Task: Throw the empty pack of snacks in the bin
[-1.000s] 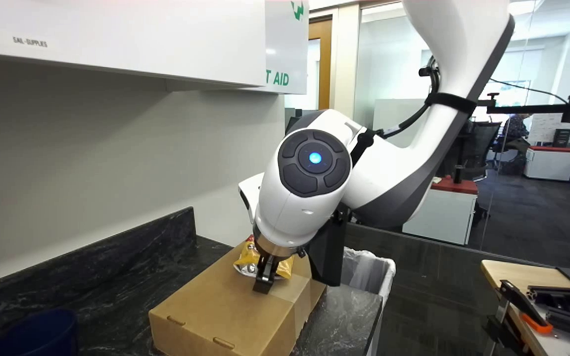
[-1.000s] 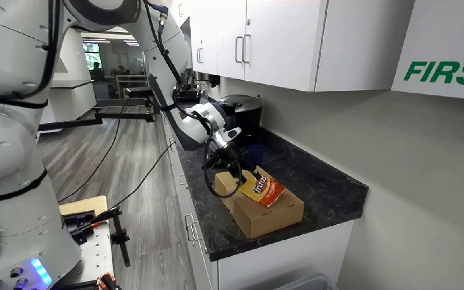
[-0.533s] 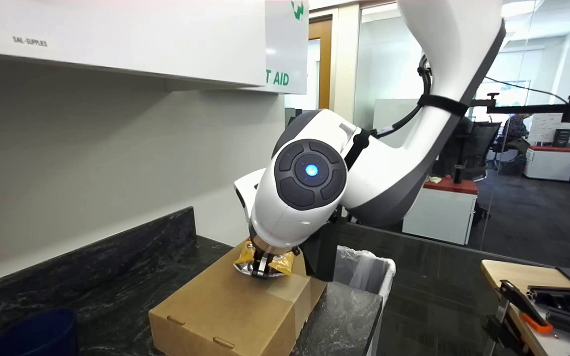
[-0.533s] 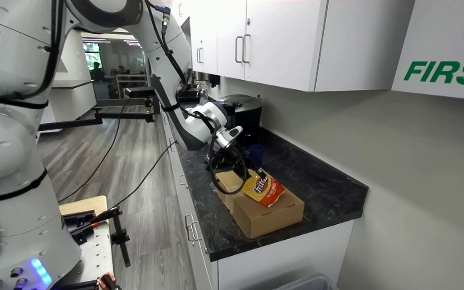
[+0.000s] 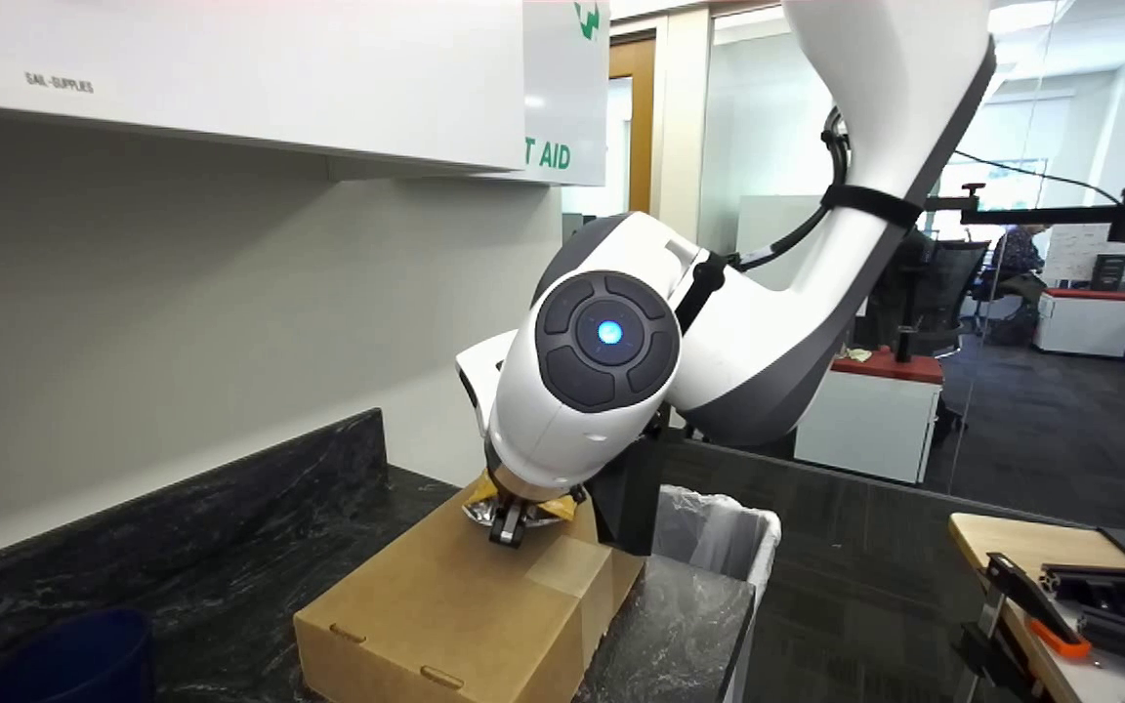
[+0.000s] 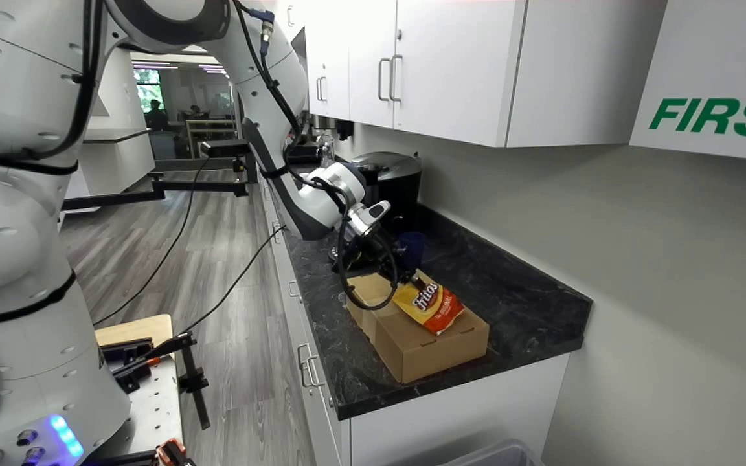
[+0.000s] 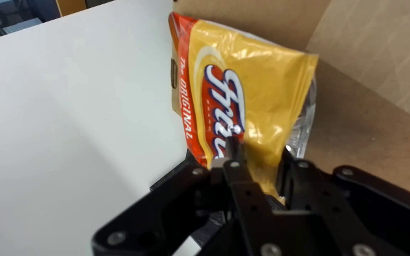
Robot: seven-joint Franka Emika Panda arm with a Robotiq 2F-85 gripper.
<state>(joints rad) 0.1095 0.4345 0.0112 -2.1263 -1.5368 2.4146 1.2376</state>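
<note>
1. Yellow foil with red-orange print wraps the Fritos bag point(image 7: 262, 92); in the wrist view a silvery edge shows along its right side.
2. The bag is over the top of the brown cardboard box point(image 5: 455, 596). Whether it lies flat there or is partly raised, I cannot tell.
3. The gripper point(image 7: 259, 151) points down at the bag, its black fingers point(image 7: 236, 170) a little apart with yellow foil between them. The left one in the wrist view covers part of the brand lettering. Whether they pinch the foil, I cannot tell.
4. Beneath the box is a dark marbled counter point(image 5: 689, 605).
5. In an exterior view the grey bin point(image 5: 770, 547) stands just right of the box, just beyond the counter's end and apart from the bag, a translucent liner point(image 5: 709, 527) over its rim.
6. A blue container point(image 5: 74, 659) stands near left on the counter.
7. From the right, the white Panda arm point(image 5: 758, 342) bends over the box.
</note>
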